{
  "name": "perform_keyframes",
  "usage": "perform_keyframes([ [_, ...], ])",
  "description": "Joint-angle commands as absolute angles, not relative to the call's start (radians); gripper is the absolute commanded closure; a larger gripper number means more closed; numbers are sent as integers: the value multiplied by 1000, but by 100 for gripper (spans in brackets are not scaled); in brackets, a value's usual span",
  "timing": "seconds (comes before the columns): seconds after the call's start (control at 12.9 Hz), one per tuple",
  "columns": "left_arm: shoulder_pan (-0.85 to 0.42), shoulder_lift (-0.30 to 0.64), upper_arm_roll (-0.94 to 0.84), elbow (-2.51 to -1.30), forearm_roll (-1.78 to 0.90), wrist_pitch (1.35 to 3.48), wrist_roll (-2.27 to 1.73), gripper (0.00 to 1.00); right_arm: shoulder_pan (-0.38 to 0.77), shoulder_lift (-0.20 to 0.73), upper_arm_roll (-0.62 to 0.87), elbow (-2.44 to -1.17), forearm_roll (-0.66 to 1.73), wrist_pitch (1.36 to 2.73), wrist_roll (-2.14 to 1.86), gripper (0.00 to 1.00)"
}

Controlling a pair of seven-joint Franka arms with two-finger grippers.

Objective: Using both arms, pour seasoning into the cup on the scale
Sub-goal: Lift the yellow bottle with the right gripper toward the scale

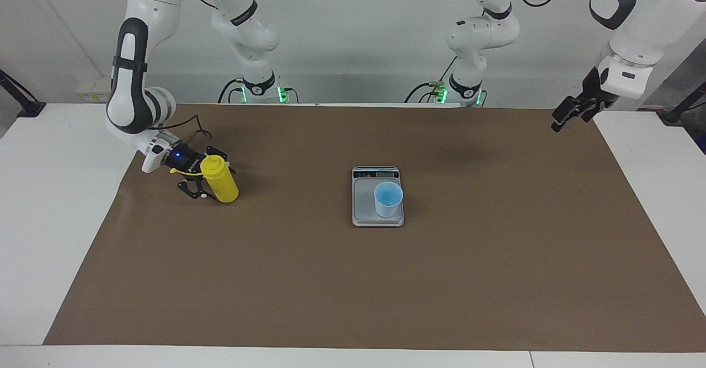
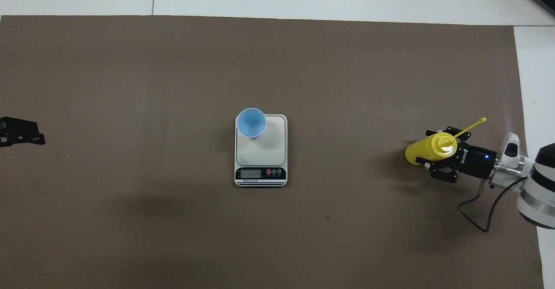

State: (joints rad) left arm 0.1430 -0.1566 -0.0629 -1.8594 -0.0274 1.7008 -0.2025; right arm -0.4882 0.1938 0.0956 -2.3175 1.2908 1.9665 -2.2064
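Seasoning bottle (image 1: 223, 186), yellow, squeeze type: standing upright on the brown mat (image 1: 353, 291) toward the right arm's end of the table, long axis vertical, ribbed nozzle pointing up. Its thin cap strap (image 2: 470, 126) is sticking out sideways toward the mat's edge.

Right gripper (image 1: 209, 176): lying low and roughly level, reaching in from the right arm's end, with its jaws sitting either side of the bottle's upper body, just under the shoulder. The bottle is lying straight ahead of the wrist, between the jaws. They are merely flanking it, not yet pinching it.

Kitchen scale (image 1: 364, 205), silver-grey: resting flat at the middle of the mat, well apart from the bottle, with its display strip (image 1: 376, 174) on the edge nearer to the robots.

Cup (image 1: 388, 198), light-blue, translucent: standing upright on the scale's plate, at the corner farther from the robots and toward the left arm's end. It is looking empty.

Left gripper (image 1: 565, 118): hanging in the air over the mat's edge at the left arm's end, jaws spread, carrying nothing, waiting.

Judgement: the right arm is much the nearer to the bottle, so the grasp is falling to it. A firm squeeze on the upright body looks to be the next requirement, before any carry toward the cup.
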Motion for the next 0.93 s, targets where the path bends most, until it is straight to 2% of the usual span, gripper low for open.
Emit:
perform_keyframes([
  [0.0,108,-166,-69,-1868,-26,1715,-203,0,-486,189,100,-2312,1318,1962,-2189,41],
  [0.16,28,-169,-68,-1868,-26,1678,-209,0,-486,187,100,-2301,1318,1960,-2165,52],
  [0.31,8,-169,-69,-1864,-26,1658,-206,0,-480,163,110,-2274,1299,1967,-2078,52],
  [0.54,21,-169,-69,-1867,-26,1672,-199,0,-405,126,109,-2243,1273,1994,-1965,52],
  [0.86,21,-169,-69,-1867,-26,1684,-1,0,-243,83,107,-2200,1212,2138,-1823,52],
])
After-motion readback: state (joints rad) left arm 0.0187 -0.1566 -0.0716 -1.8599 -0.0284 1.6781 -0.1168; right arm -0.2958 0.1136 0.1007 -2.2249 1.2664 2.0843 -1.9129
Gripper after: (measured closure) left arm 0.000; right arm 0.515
